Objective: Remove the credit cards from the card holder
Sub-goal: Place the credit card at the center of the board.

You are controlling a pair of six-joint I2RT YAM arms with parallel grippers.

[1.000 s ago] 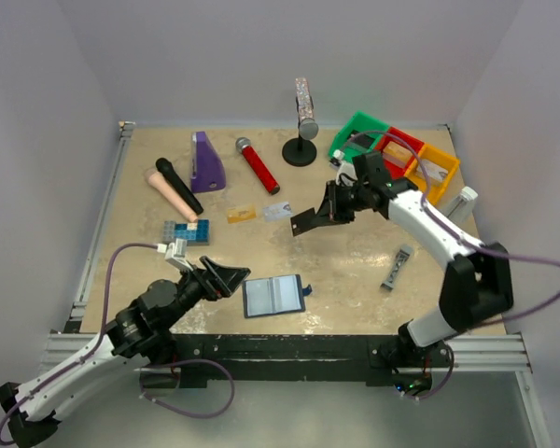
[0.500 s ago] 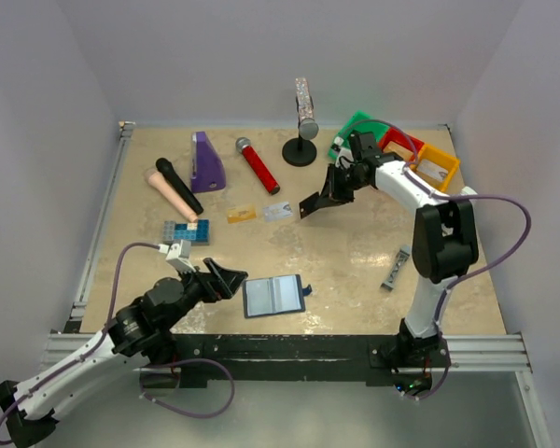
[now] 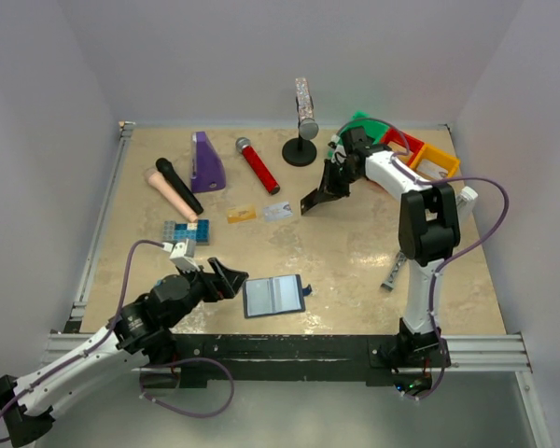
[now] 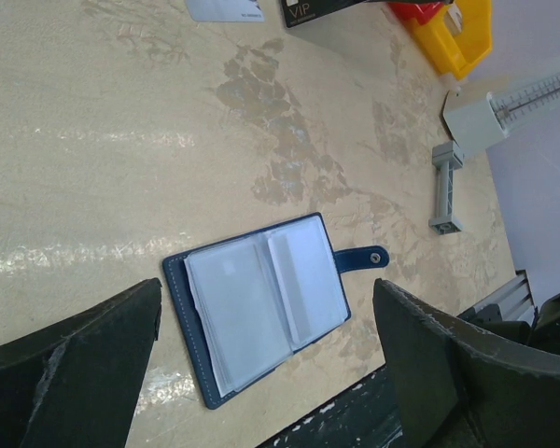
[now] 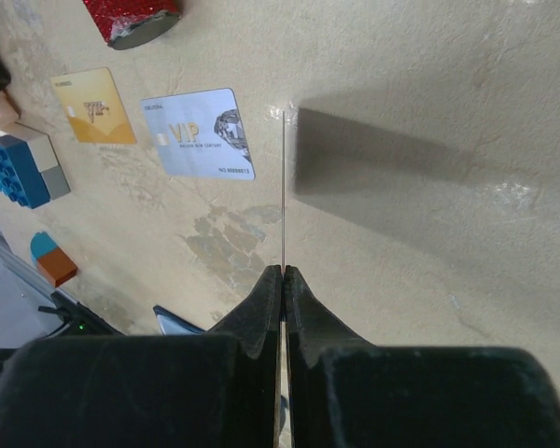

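Clamping black card [image 3: 310,201], right hand [image 3: 327,189] shifted toward far wall [image 3: 261,56]; left hand [image 3: 231,282] stays spread beside card holder [image 3: 273,296].

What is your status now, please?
Left gripper open, by open card holder. Right gripper shut on black card. Gold card and silver card lie on table. Nothing covers holder.

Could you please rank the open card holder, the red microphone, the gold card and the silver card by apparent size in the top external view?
1. open card holder
2. red microphone, about as long but much narrower
3. gold card and silver card: they look alike, so unranked
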